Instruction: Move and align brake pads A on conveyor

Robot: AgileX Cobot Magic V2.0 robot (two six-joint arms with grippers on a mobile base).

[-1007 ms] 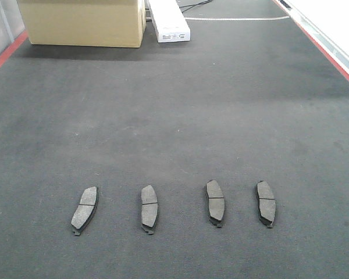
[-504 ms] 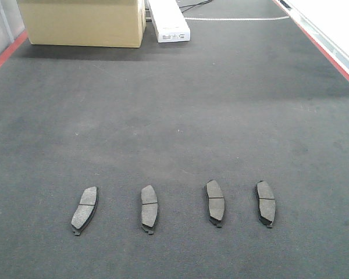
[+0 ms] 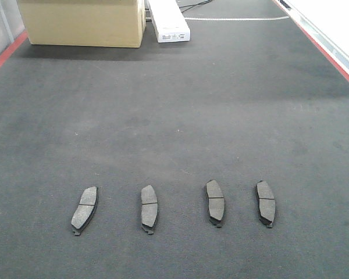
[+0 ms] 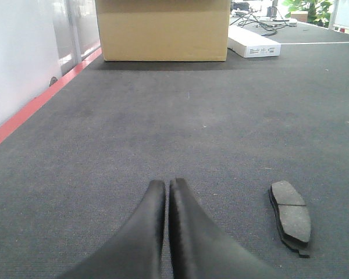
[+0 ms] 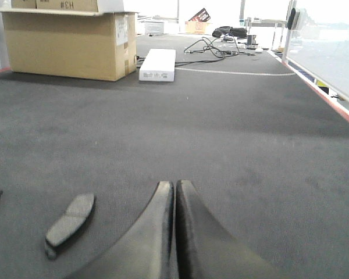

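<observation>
Several dark grey brake pads lie in a row across the near part of the black conveyor (image 3: 174, 116), from the leftmost pad (image 3: 84, 208) through two middle pads (image 3: 149, 208) (image 3: 215, 201) to the rightmost pad (image 3: 266, 203). The leftmost one leans a little; the others stand nearly parallel. Neither gripper shows in the front view. My left gripper (image 4: 166, 183) is shut and empty, well above the belt, with one pad (image 4: 292, 216) to its right. My right gripper (image 5: 174, 184) is shut and empty, with a pad (image 5: 70, 224) to its left.
A cardboard box (image 3: 81, 22) and a long white box (image 3: 168, 23) stand at the belt's far end, with cables (image 5: 209, 46) behind them. Red edge strips (image 3: 6, 55) (image 3: 328, 55) run along both sides of the belt.
A dark bit of the right arm at the front view's lower right corner has gone out of view. The pads have not moved.
</observation>
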